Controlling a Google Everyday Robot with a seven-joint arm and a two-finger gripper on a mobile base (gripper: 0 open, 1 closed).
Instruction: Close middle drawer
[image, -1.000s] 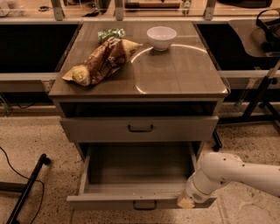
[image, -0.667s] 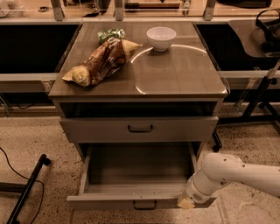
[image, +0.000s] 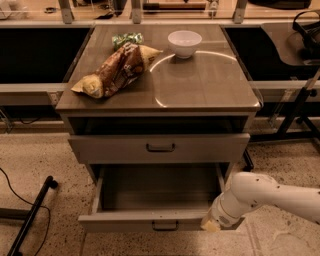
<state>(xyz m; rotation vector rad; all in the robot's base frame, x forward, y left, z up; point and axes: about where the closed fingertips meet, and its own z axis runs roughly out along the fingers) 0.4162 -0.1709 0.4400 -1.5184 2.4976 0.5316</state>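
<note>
Speckled floor (image: 40, 155) surrounds a brown table (image: 210, 85) with drawers. On the table's left part lies a chip bag (image: 117, 70) with a green packet (image: 125, 38) behind it. A white bowl (image: 184, 43) sits to their right, near the table's back edge. Under the table top, the upper drawer (image: 110, 148) stands slightly out and the middle drawer (image: 125, 221) is pulled far out. The tool (image: 211, 225) is at the middle drawer's front right corner; whether it is apart or together cannot be told.

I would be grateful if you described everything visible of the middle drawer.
The middle drawer is a grey-tan box with a flat front and a small dark bail handle at its centre. It stands pulled far out below the uppermost drawer, level, its inside apparently empty. The gripper sits at the picture-right end of its front, seemingly touching it.
</note>
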